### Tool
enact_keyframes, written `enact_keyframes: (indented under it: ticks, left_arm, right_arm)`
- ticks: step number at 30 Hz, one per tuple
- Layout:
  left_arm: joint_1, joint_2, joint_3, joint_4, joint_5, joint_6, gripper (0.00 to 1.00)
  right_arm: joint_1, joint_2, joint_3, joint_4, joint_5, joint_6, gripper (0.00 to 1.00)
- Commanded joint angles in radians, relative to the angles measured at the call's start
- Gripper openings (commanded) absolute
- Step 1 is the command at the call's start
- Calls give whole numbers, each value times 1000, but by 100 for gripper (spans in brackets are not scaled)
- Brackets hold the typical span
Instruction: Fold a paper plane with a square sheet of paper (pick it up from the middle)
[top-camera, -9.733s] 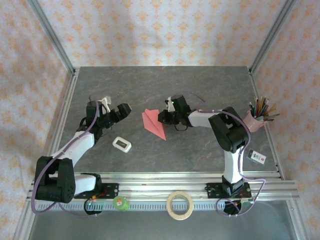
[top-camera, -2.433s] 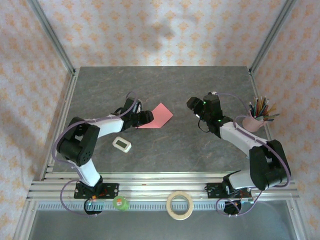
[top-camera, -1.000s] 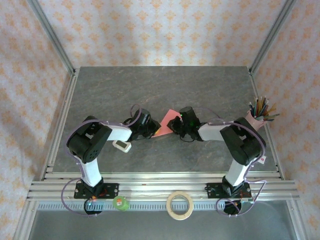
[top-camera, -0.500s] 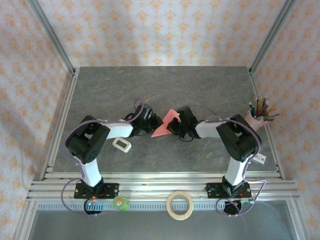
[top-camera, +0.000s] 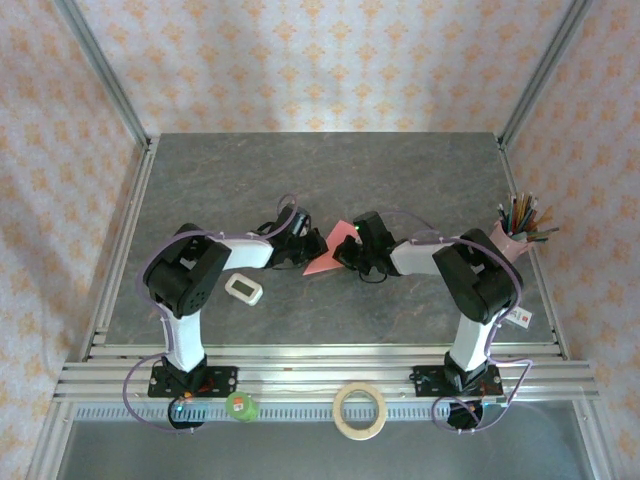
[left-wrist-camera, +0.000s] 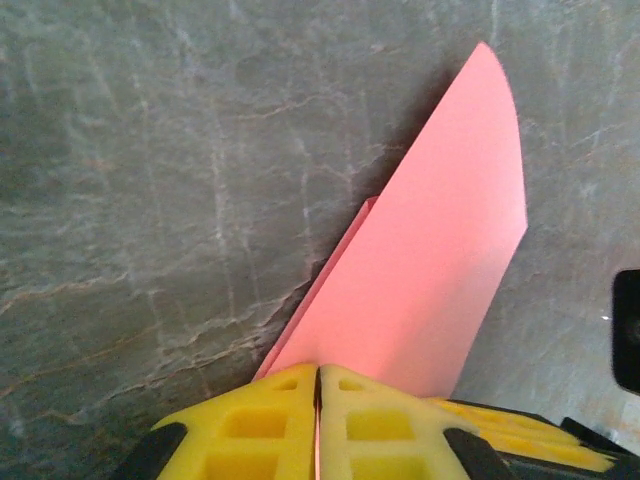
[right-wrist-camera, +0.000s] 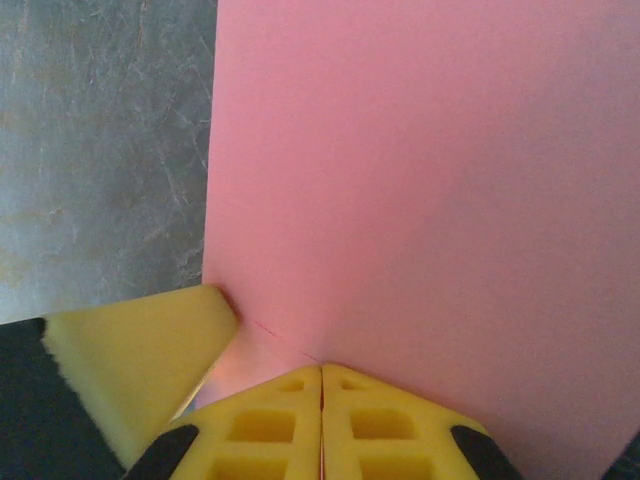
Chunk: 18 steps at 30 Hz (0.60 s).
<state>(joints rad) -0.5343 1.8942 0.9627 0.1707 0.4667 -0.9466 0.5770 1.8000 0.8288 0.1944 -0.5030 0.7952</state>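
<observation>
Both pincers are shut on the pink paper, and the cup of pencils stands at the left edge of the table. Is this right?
Not fully. The cup of pencils stands at the right edge of the table, as the top external view shows. The left pincer and the right pincer are indeed both shut on the pink paper.

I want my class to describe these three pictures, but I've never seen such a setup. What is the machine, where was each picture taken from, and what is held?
Two robot arms are bolted at the near edge of a grey table. The wide picture looks down from above; the other two come from a camera on each wrist, with yellow fingers at the bottom. The left gripper and right gripper are both shut on one folded pink paper. A white gadget, a tape roll and a cup of pens sit nearby.
</observation>
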Motion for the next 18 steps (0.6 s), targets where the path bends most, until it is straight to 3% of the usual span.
enact_keyframes:
  ticks: [1, 5, 10, 18]
  left_arm:
    - [13, 9, 10, -39, -24, 24, 8]
    - [28, 38, -25, -16, -26, -11, 7]
    - [43, 42, -64, 27, -3, -74, 7]
    - [52, 51, -89, 65, 26, -117, 7]
  right_arm:
    - [-3, -38, 1, -18, -11, -6, 10]
    - [-21, -138, -56, 81, 1, 47, 19]
    - [-53, -234, -138, 82, 82, 136, 34]
    - [-54, -235, -181, 90, 78, 219, 37]
